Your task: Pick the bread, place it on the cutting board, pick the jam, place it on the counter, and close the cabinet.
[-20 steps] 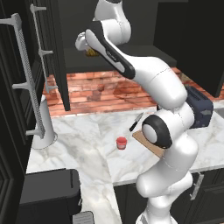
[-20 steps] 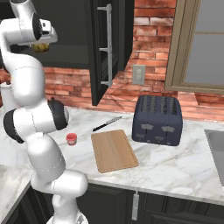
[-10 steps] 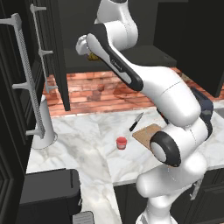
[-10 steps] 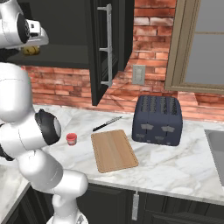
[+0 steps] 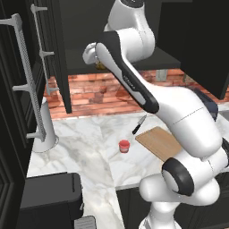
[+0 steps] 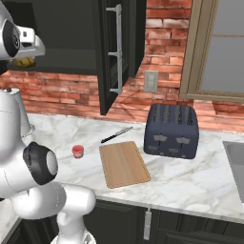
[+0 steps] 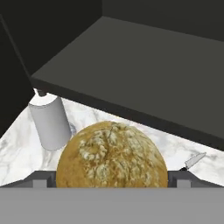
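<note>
The two-finger gripper [image 7: 112, 180] is clamped on the small round golden-brown bun of bread [image 7: 112, 155], which sits between the dark finger tips [image 7: 40, 179] in the hand view, its crust cracked and floury. In the left base view the bread [image 5: 99, 65] shows as a golden patch beside the white wrist, held up at the front of the open large black upper wall cabinet [image 5: 60, 53], above its dark shelf [image 7: 144, 61]. Below lies the white-grey veined marble counter [image 5: 94, 156]. On it stands the small squat red jar of jam [image 6: 77, 151] with its paler lid, apart from the flat light-brown wooden cutting board [image 6: 124, 163], which lies bare to its right in the right base view. A black-handled knife [image 6: 116, 135] rests just behind the board, and a dark blue-grey toaster [image 6: 172, 131] stands further right. A white cylindrical canister [image 7: 50, 122] stands on the counter beneath the shelf edge. The cabinet's door [image 6: 116, 52] with its long silver bar handle [image 6: 117, 50] hangs open
</note>
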### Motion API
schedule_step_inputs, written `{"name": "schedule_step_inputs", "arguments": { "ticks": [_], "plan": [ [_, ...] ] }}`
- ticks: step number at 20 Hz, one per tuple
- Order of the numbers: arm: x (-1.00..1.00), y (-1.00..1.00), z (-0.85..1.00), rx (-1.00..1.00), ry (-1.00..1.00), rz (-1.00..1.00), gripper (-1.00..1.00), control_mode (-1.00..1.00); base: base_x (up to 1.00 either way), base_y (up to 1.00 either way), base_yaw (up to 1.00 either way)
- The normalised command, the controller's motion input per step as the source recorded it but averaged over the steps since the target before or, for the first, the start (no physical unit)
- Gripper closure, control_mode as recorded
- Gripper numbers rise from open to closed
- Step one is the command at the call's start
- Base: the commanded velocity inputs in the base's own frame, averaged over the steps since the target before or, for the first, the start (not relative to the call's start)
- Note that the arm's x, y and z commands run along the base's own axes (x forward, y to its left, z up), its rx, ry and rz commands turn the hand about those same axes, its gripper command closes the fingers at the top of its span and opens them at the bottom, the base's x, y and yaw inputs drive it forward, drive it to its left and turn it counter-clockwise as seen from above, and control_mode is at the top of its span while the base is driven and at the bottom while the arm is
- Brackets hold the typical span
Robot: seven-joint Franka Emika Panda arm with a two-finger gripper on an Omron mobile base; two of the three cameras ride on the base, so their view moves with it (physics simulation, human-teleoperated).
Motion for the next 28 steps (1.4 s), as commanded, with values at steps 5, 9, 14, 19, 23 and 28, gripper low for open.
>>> {"name": "schedule_step_inputs", "arguments": {
  "ticks": [5,9,14,19,23,28],
  "plan": [
    [-0.59,-0.16,0.0,0.0,0.0,0.0,1.0,-1.0,0.0,0.0,0.0],
    [-0.55,-0.27,0.0,0.0,0.0,0.0,1.0,-1.0,0.0,0.0,0.0],
    [-0.55,-0.43,-0.01,0.0,0.0,0.01,1.0,-1.0,0.0,0.0,0.0],
    [-0.45,-0.44,-0.02,0.0,0.0,0.0,1.0,-1.0,0.0,0.0,0.0],
    [-0.28,-0.36,-0.14,0.0,0.0,0.0,1.0,-1.0,0.0,0.0,0.0],
    [-0.09,-0.31,-0.18,0.0,0.0,0.0,1.0,-1.0,0.0,0.0,0.0]
  ]
}}
